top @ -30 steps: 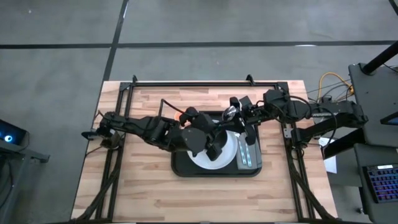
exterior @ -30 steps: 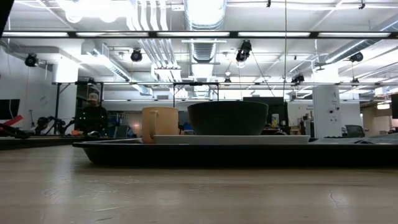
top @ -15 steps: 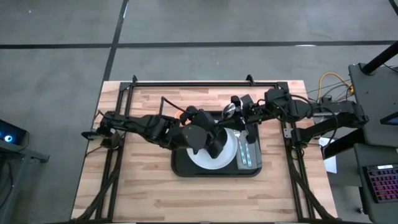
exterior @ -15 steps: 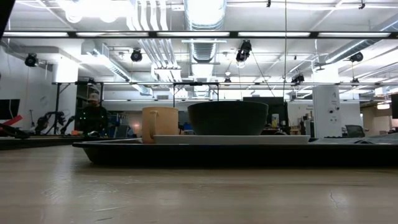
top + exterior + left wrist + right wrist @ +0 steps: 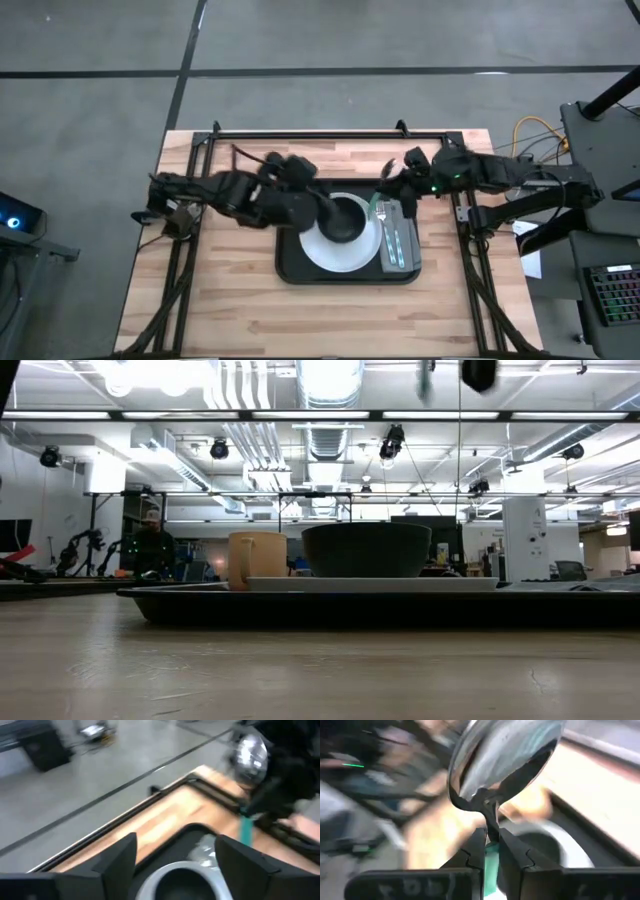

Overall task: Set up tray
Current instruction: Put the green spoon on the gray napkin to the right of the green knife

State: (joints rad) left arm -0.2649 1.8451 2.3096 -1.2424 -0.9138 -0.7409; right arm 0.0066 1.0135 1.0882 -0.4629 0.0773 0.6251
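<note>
Tray point(image 5: 292, 268), black with rounded corners, sits mid-frame on the wooden table point(image 5: 220, 310), holding a round white plate point(image 5: 318, 254). Right gripper point(image 5: 490, 836) pinches a shiny metal spoon point(image 5: 505, 757); left gripper point(image 5: 175, 852) is spread wide, empty.

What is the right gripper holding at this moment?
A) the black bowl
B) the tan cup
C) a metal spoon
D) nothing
C: in the right wrist view the right gripper has its fingers closed on the neck of a shiny metal spoon, raised above the tray.
</note>
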